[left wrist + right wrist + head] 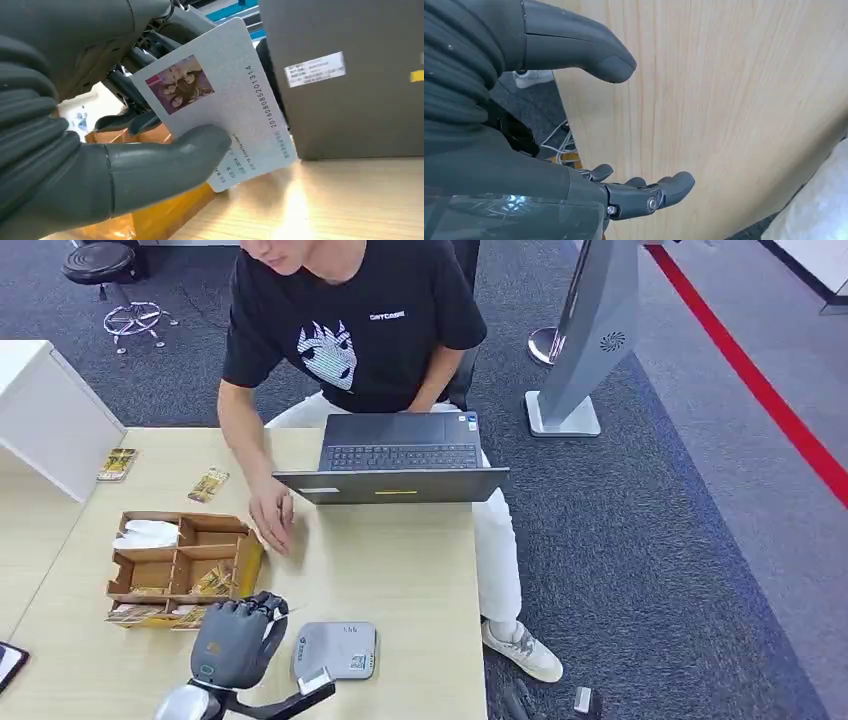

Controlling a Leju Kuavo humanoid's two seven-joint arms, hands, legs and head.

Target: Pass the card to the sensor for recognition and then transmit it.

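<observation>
My left hand (pixel 237 638) hovers over the table just left of the grey card sensor (pixel 336 649). In the left wrist view, that hand (pixel 90 150) pinches a white ID card (pixel 225 95) with a small photo and a printed number between thumb and fingers, its face towards the camera. In the head view the hand hides most of the card. In the right wrist view, my right hand (pixel 589 125) is open with nothing in it, thumb and fingers apart, next to a light wooden panel (pixel 724 100).
A wooden divided box (pixel 180 565) with cards and a white cloth stands behind my left hand. A person sits behind an open laptop (pixel 398 458), one hand (pixel 272 518) resting on the table (pixel 400 570) by the box. Loose cards (pixel 208 484) lie at the back left.
</observation>
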